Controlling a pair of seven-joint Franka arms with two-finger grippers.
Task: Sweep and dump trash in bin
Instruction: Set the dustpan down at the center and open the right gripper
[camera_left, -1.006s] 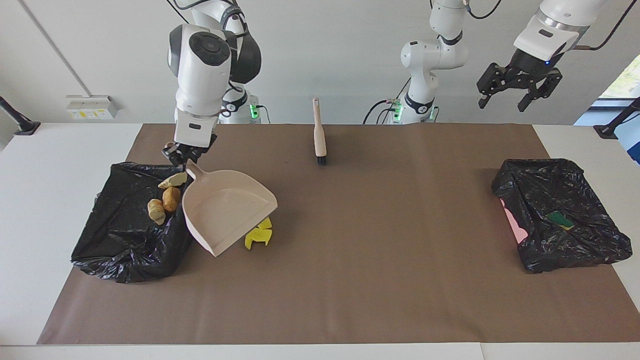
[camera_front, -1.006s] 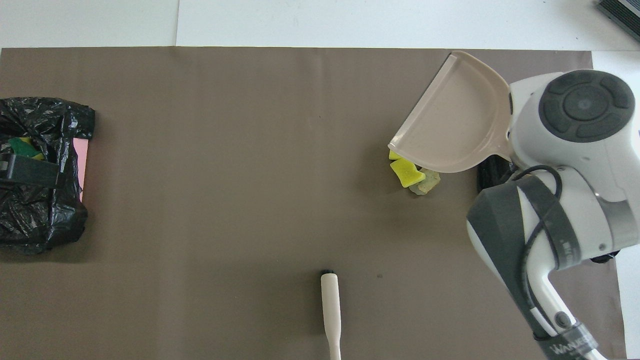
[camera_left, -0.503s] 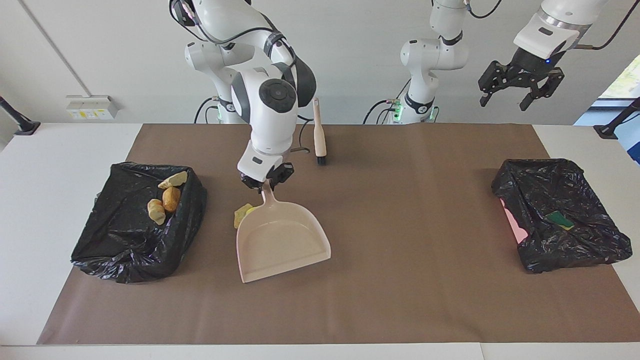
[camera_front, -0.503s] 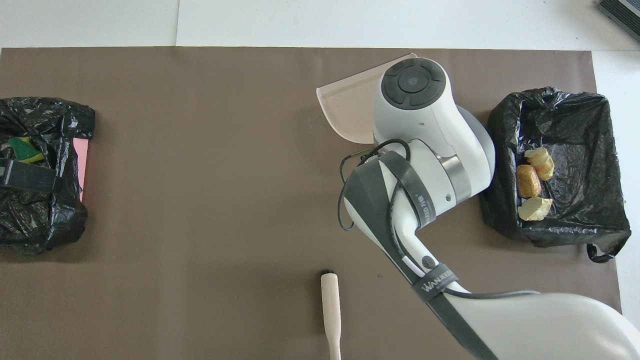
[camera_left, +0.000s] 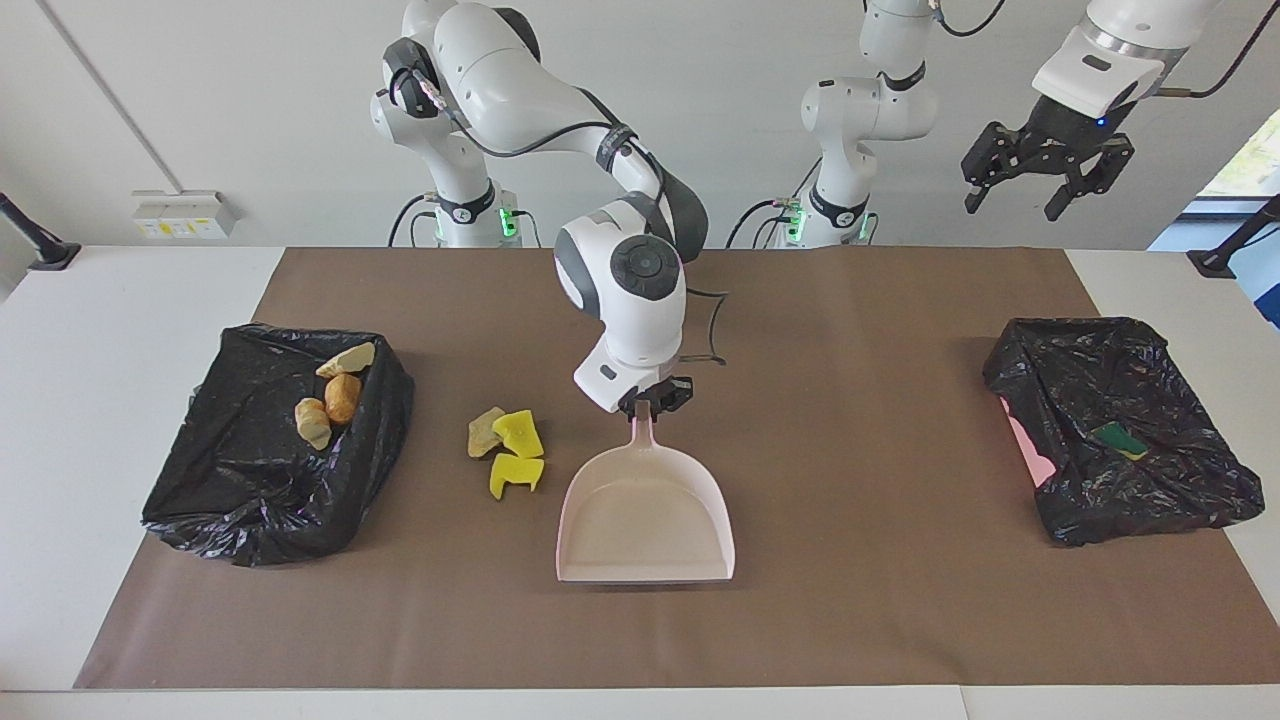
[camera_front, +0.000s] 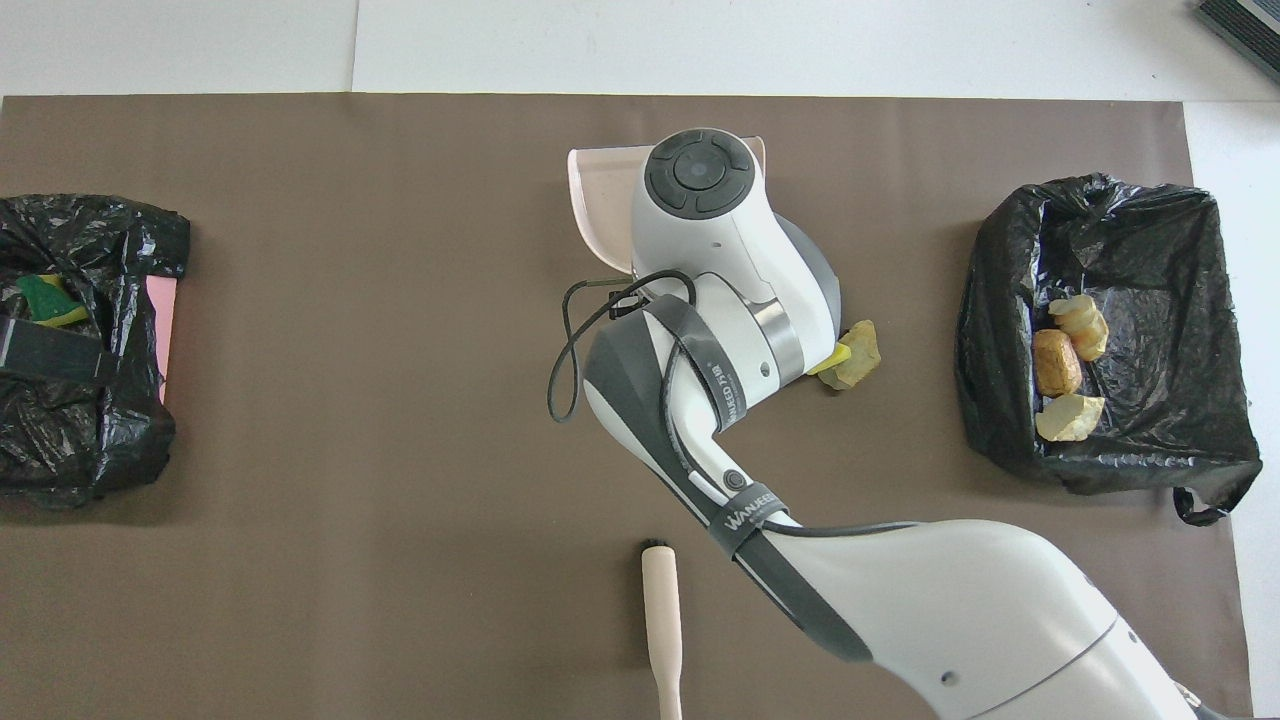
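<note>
My right gripper (camera_left: 655, 408) is shut on the handle of the pink dustpan (camera_left: 645, 515), which is held just above the brown mat near the table's middle with its open lip pointing away from the robots. In the overhead view the arm hides most of the dustpan (camera_front: 595, 200). Beside the pan, toward the right arm's end, lie yellow sponge scraps (camera_left: 517, 452) and a paler scrap (camera_left: 485, 432). Three tan chunks (camera_left: 335, 395) rest in the black-lined bin (camera_left: 250, 500) at that end. My left gripper (camera_left: 1045, 175) hangs open, high over the bin at the left arm's end.
A second black-lined bin (camera_left: 1150, 490) at the left arm's end holds a green-and-yellow sponge piece (camera_left: 1120, 438). A wooden brush (camera_front: 660, 620) lies on the mat near the robots, hidden by the right arm in the facing view.
My right arm has carried the dustpan from the bin at its end to the table's middle and turned it, uncovering the yellow scraps. The left arm has hardly moved.
</note>
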